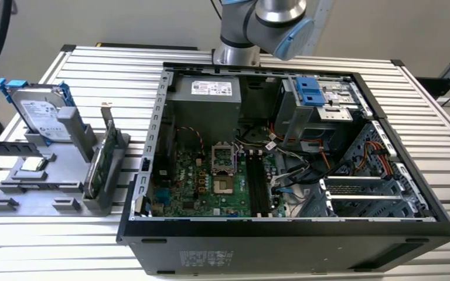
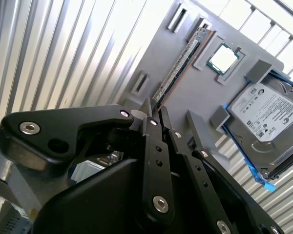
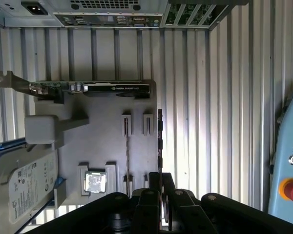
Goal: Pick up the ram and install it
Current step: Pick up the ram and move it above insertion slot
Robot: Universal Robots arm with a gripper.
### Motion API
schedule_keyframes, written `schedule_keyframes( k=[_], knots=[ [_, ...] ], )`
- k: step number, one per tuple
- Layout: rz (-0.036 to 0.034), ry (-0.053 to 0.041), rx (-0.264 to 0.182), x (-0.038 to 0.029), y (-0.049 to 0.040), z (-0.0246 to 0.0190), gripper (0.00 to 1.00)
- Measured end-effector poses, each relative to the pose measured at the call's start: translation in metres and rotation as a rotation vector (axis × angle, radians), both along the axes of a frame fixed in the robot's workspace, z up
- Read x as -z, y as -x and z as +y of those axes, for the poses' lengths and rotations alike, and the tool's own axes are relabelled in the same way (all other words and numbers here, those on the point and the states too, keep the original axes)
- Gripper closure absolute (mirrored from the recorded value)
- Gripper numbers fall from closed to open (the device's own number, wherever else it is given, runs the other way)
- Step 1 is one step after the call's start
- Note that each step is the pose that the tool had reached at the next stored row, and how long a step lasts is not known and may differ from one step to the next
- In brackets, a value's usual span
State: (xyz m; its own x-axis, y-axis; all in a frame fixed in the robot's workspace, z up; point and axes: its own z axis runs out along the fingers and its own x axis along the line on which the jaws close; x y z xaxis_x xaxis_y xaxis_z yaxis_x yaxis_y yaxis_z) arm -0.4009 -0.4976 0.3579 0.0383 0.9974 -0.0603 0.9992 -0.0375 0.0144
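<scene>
Fingers (image 2: 147,124) of the gripper (image 2: 155,111) stand close together with only a narrow gap between them, and we see the ram held in that gap. We find the ram (image 2: 179,63) above the gray holder (image 2: 195,97), out of its slots, its near end at the fingertips in the second wrist view. In the first wrist view the ram (image 3: 159,141) runs as a thin dark line into the gap between the fingers; they hold it. On the holder we see a square processor (image 2: 223,58) in its pocket, a silver hard drive (image 2: 263,114) with blue rails, and a green card (image 3: 88,88) standing on the side nearest the computer case (image 1: 287,246). In the exterior view the holder sits on the slatted tabletop (image 1: 108,64) at the exterior view's left, just beside the open case, whose motherboard (image 1: 201,181) faces up; the arm (image 1: 264,23) rises behind the case
</scene>
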Motion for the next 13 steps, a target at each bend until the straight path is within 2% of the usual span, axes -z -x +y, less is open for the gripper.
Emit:
schedule_keyframes(
  k=[13],
  knots=[
    [0.0000,0.0000,0.000,-0.0074,0.0000,0.0000,1.00]
  ],
)
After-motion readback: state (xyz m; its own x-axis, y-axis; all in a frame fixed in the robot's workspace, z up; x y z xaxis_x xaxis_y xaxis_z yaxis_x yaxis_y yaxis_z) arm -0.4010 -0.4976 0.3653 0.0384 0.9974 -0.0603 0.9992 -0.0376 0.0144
